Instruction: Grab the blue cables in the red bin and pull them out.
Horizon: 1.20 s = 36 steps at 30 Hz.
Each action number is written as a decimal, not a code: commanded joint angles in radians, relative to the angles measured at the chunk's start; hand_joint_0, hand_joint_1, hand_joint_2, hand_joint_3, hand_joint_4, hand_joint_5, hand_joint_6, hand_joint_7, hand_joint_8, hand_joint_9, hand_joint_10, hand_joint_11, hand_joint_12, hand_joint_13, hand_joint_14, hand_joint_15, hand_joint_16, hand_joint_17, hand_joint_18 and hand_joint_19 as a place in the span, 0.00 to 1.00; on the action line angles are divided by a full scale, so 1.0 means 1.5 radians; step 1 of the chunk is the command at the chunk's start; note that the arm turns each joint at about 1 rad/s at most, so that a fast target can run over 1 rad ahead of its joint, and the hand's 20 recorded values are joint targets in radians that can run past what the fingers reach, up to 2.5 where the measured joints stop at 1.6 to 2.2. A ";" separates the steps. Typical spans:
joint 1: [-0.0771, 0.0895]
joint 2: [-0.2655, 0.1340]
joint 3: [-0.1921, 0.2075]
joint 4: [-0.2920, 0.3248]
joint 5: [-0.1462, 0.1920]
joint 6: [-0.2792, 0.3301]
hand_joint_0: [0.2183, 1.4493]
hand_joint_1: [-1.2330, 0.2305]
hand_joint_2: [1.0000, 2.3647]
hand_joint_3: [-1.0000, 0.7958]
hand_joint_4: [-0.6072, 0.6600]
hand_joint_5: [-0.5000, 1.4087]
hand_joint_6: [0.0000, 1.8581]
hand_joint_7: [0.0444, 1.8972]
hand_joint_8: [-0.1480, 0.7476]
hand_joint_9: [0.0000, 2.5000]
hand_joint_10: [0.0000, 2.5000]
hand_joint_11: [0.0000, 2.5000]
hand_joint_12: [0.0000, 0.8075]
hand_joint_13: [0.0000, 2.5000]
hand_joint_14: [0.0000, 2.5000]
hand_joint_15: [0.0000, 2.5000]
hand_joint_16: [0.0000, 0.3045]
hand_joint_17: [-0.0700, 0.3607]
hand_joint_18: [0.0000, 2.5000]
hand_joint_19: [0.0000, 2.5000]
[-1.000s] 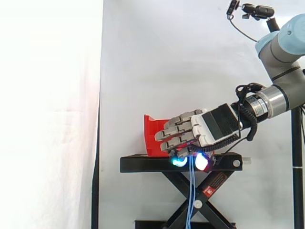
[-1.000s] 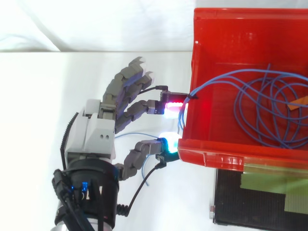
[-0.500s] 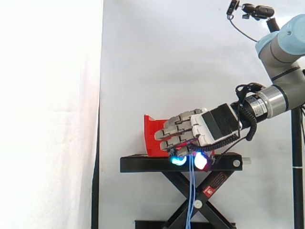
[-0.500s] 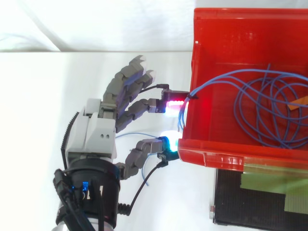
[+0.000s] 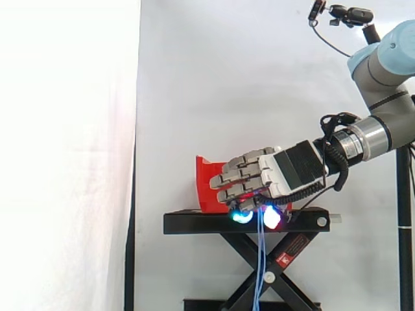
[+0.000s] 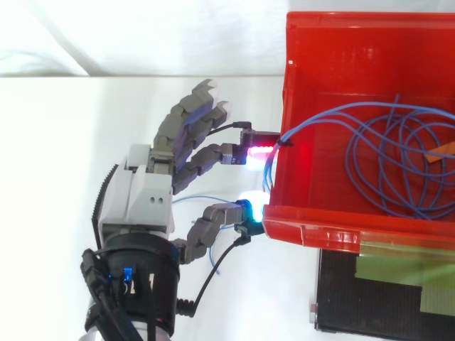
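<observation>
The red bin [image 6: 298,222] stands on a black scissor stand [image 5: 194,223], and blue cables [image 6: 384,156] lie coiled inside it. A few strands cross the bin's left wall and hang down in front of the stand as blue cables [image 5: 260,272]. My hand [image 6: 138,202] is just outside that wall, palm facing the bin, fingers fairly straight and spread. A red-glowing fingertip [image 6: 257,153] is beside the strands at the wall, and the cyan-white thumb pad [image 6: 249,207] sits apart from it near the bin's corner. In the side view the strands drop between the two glowing pads of the hand [image 5: 285,172].
A white curtain hangs behind the work. A black plate with yellowish tape [image 6: 384,298] lies under the bin's near side. A small camera on a stalk [image 5: 343,13] sits above the arm. An orange tag [image 6: 444,148] lies among the coils.
The fingers and the hand have barely moved. The cables and bin have not moved.
</observation>
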 commanded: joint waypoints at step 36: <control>-0.001 0.000 -0.001 -0.001 0.000 -0.005 0.57 0.20 0.00 0.00 0.65 0.70 0.00 0.41 0.42 0.22 0.00 0.14 0.36 0.14 0.00 0.11 0.12 0.36 0.14 0.21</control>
